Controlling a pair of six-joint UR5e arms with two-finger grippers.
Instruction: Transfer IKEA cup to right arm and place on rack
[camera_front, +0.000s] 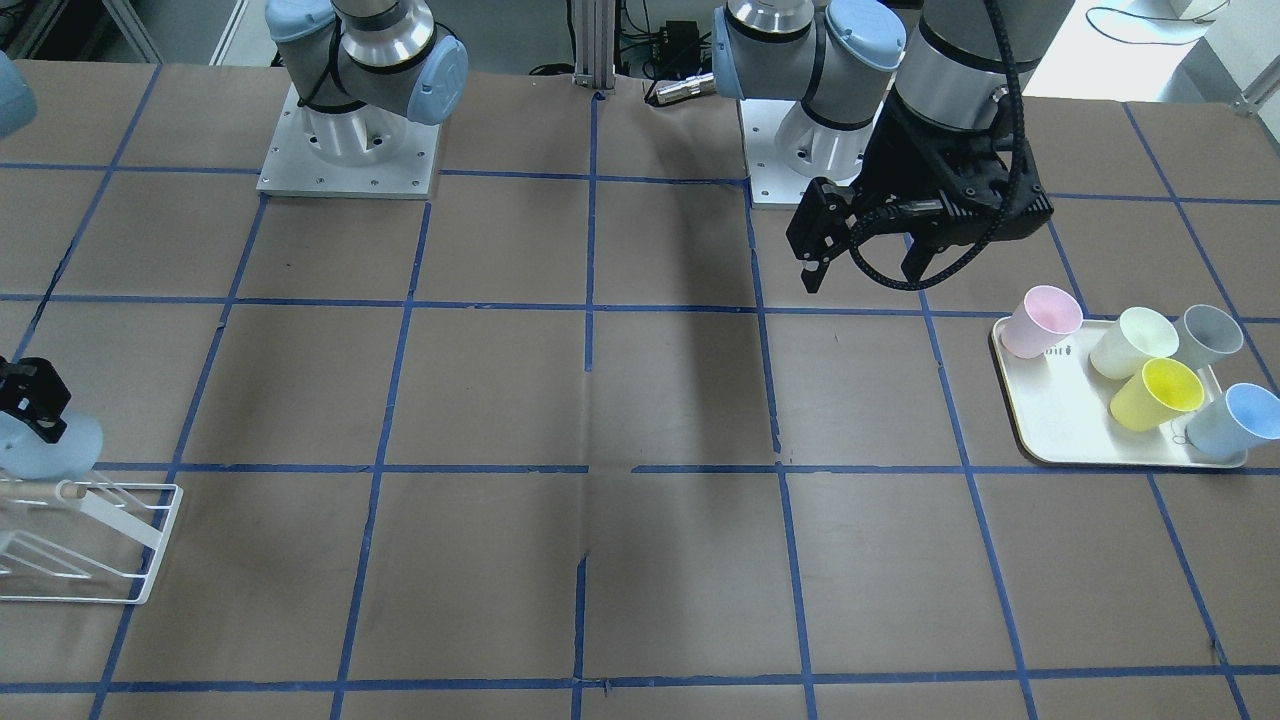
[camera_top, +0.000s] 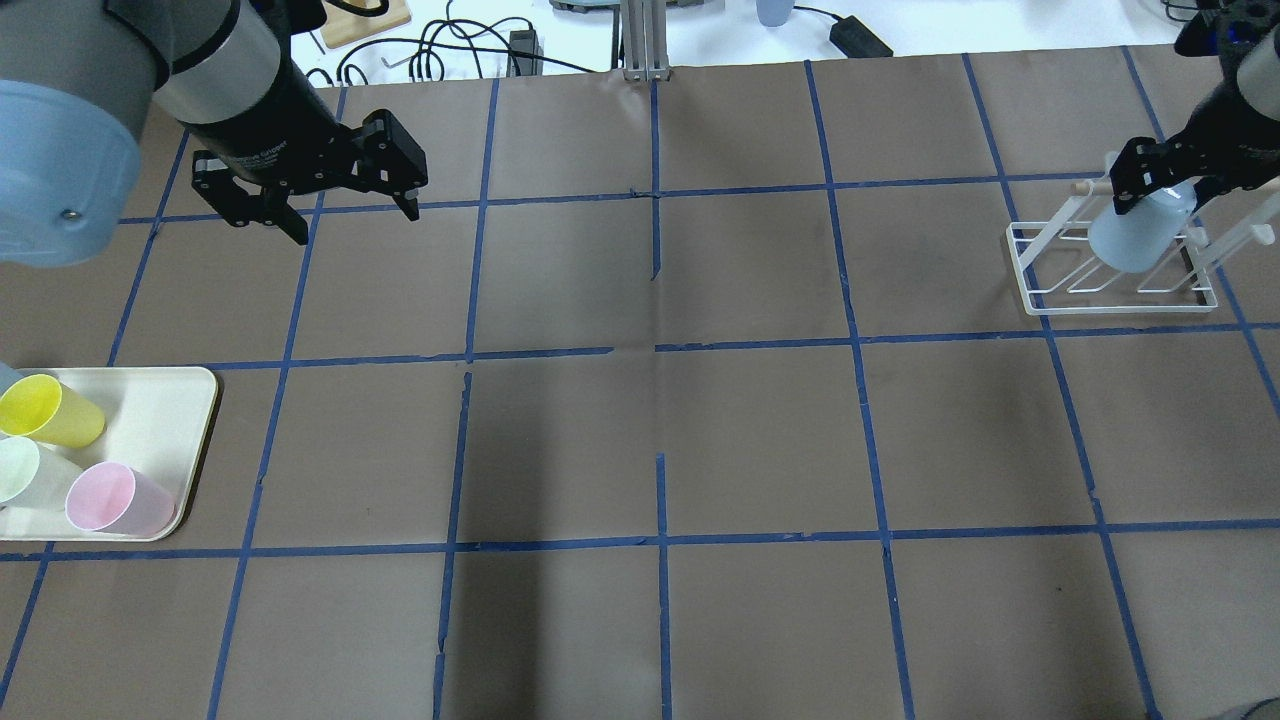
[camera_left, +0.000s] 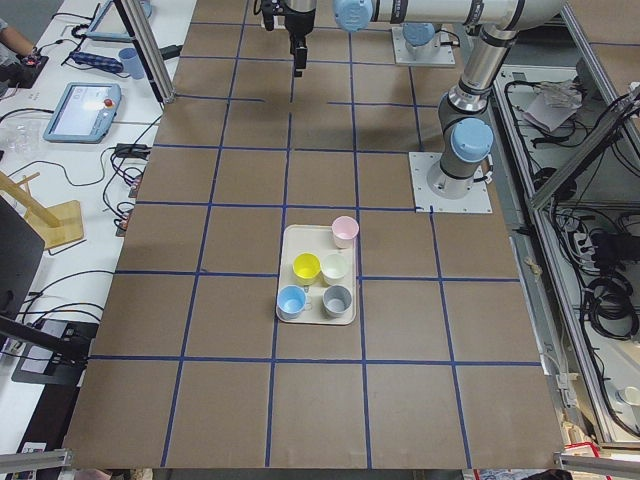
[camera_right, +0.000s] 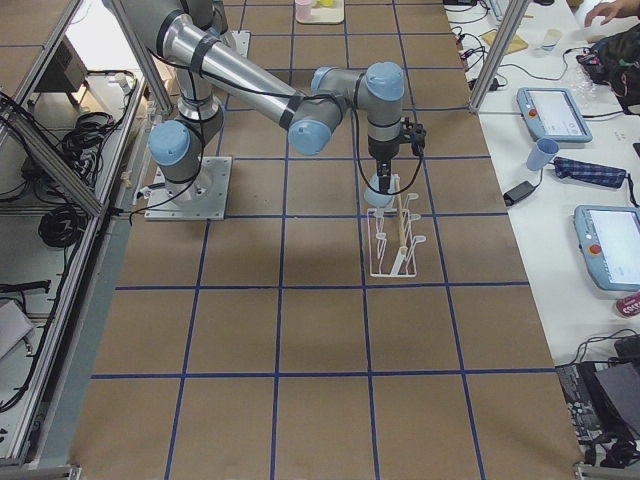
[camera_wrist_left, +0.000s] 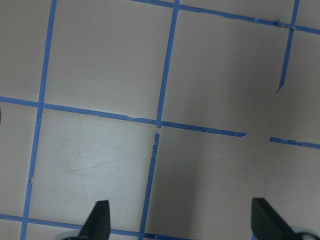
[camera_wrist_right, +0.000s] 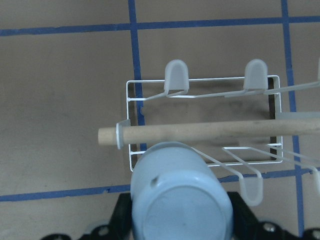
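Observation:
My right gripper is shut on the light blue IKEA cup and holds it upside down just over the white wire rack, at the rack's end next to the wooden rod. In the right wrist view the cup's base faces the camera between the fingers, close to the prongs. In the front view the cup hangs at the far left above the rack. My left gripper is open and empty, high above the bare table.
A cream tray on my left side holds a pink cup, a cream cup, a grey cup, a yellow cup and a second blue cup. Both arm bases stand at the table's back edge.

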